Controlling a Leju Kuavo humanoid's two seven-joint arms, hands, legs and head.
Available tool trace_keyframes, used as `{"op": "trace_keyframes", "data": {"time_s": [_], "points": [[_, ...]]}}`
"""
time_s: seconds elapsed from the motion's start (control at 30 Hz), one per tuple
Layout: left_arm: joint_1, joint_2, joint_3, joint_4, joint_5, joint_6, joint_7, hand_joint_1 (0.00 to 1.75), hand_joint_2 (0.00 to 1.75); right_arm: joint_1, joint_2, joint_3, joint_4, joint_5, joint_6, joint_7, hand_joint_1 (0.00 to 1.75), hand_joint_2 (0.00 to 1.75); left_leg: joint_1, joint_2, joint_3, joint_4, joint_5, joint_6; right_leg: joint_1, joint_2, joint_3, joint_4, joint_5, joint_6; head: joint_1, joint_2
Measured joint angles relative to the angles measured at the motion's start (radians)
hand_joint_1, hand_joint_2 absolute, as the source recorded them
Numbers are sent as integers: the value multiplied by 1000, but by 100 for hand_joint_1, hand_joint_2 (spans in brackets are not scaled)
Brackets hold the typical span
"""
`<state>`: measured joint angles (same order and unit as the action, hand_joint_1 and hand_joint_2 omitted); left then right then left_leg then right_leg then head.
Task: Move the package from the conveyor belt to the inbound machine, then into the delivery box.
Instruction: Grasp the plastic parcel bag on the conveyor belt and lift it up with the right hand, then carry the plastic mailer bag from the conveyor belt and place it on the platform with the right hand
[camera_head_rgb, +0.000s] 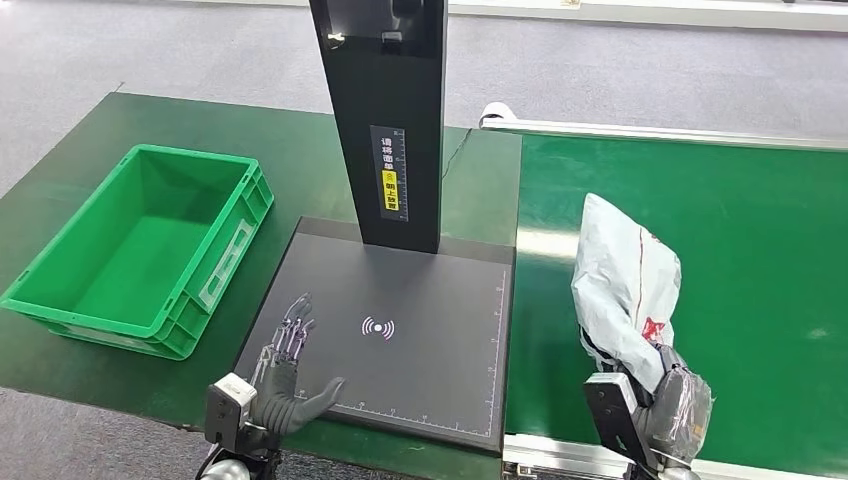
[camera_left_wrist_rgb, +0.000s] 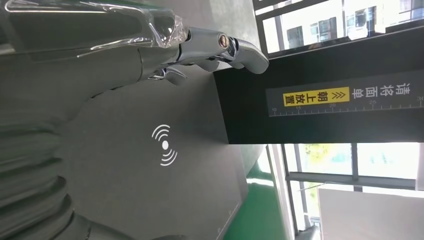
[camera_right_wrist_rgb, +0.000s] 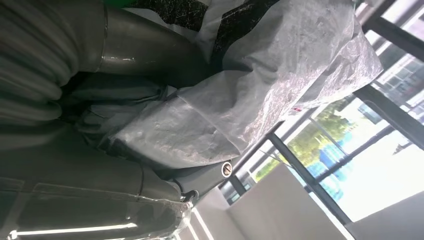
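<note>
A grey plastic mailer package (camera_head_rgb: 625, 285) with red print stands upright above the green conveyor belt (camera_head_rgb: 740, 240), held by its lower end in my right hand (camera_head_rgb: 660, 395). In the right wrist view the crinkled package (camera_right_wrist_rgb: 260, 95) lies pressed between the thumb and the darker fingers (camera_right_wrist_rgb: 125, 95). My left hand (camera_head_rgb: 290, 375) hovers open over the near left corner of the inbound machine's black plate (camera_head_rgb: 420, 340), its fingers (camera_left_wrist_rgb: 220, 47) spread to the left of the white signal mark (camera_left_wrist_rgb: 165, 145). The green delivery box (camera_head_rgb: 140, 240) sits empty at the left.
The machine's black post (camera_head_rgb: 385, 120) rises from the back of the plate, with a yellow label (camera_left_wrist_rgb: 310, 97) and a ruler scale. The belt's metal edge rail (camera_head_rgb: 560, 460) runs along the front right. Grey floor lies beyond the dark green table (camera_head_rgb: 300, 170).
</note>
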<state>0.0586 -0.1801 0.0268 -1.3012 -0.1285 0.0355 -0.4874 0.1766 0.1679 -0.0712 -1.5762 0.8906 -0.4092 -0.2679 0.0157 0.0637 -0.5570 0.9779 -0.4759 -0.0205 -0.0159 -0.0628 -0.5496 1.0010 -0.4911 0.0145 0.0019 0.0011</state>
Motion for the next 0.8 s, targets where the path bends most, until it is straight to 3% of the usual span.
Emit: {"op": "trace_keyframes", "data": {"time_s": [0.4, 0.8], "points": [[-12, -8, -6, 2, -6, -2, -8, 0, 175, -3, -28, 219, -78, -170, 60, -60, 175, 175, 0, 0, 0, 0, 0, 0, 0, 0, 0, 0, 0, 0, 0, 0], [-27, 4, -23, 20, 23, 30, -21, 0, 175, -88, -49, 423, 68, -340, 144, -103, 174, 175, 0, 0, 0, 0, 0, 0, 0, 0, 0, 0, 0, 0, 0, 0]]}}
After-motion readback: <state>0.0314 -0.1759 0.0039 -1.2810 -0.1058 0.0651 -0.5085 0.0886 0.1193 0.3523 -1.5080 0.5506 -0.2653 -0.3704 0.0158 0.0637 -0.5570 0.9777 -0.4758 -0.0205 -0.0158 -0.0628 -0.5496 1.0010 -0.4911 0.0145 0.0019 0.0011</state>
